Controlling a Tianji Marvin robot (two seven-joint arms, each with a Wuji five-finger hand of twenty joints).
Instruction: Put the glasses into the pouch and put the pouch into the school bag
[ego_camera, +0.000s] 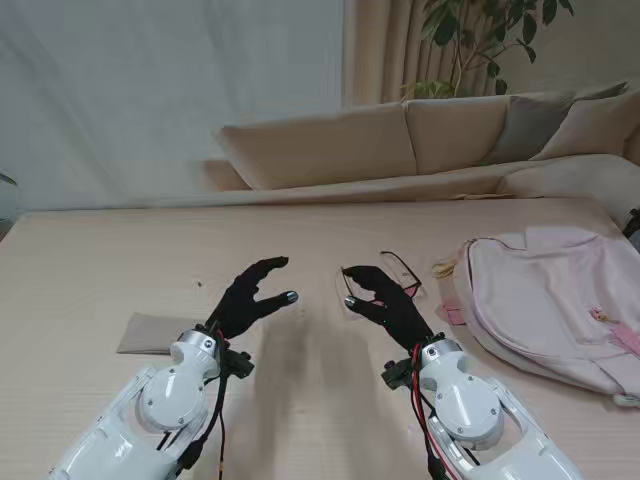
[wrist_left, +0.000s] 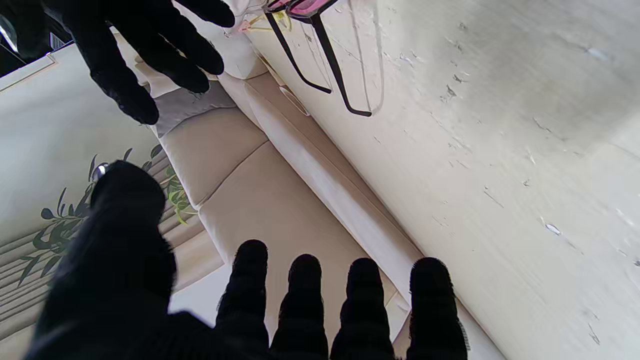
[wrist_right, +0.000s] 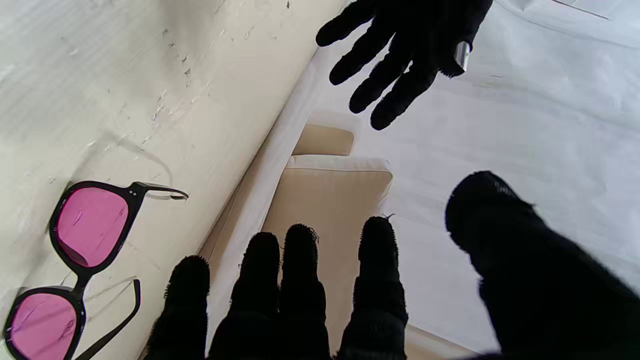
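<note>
Black-framed glasses (ego_camera: 398, 274) with pink lenses lie on the table, just beyond my right hand (ego_camera: 388, 300); the right wrist view shows the glasses (wrist_right: 85, 235) resting with arms unfolded. That hand is open, fingers spread, holding nothing. My left hand (ego_camera: 250, 295) hovers open over the table's middle, also holding nothing. A flat beige pouch (ego_camera: 152, 333) lies at the left, beside my left forearm. The pale pink school bag (ego_camera: 545, 300) lies on the right side of the table. In the left wrist view the glasses (wrist_left: 320, 55) and my right hand (wrist_left: 145, 45) appear ahead.
A beige sofa (ego_camera: 420, 140) stands behind the table's far edge, with a plant (ego_camera: 480, 40) behind it. Bare table top (ego_camera: 320, 230) lies between the hands and the far edge.
</note>
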